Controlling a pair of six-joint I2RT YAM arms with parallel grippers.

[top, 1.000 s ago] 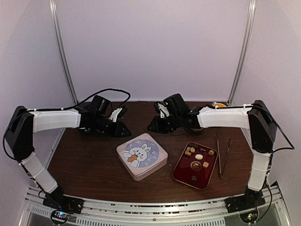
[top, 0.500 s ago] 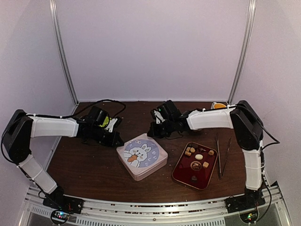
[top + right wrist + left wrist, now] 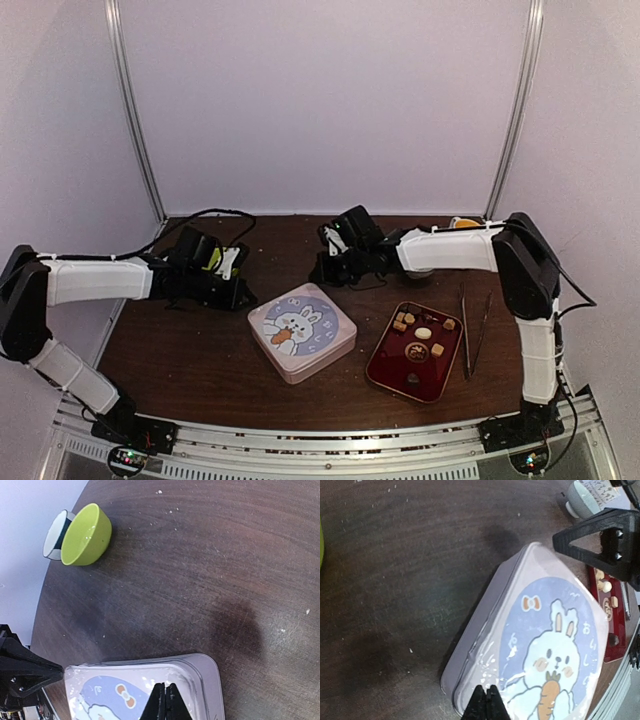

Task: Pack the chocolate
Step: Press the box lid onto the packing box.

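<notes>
We work on a dark wooden table [image 3: 190, 365] boxed in by pale walls [image 3: 320, 100]. Mid-table sits the tin [image 3: 302, 332], closed. Just to its right is the tray [image 3: 392, 365] with the chocolate [image 3: 424, 333] loose inside, and tongs [image 3: 473, 325] lie just right of the tray. The tray's long axis runs near to far, leaning a little right. Beyond the tin, the left gripper [image 3: 486, 706] and right gripper [image 3: 164, 699] hang over its far corners, each pinched fully closed on nothing. The chocolate lies to the right of both and nearer us, with the right arm closer to it. We judge the tin must be opened first. The right wrist view shows the green bowl [image 3: 87, 535] whole at the far side, while the left wrist view catches chocolate past the tin, which the right wrist view does not
</notes>
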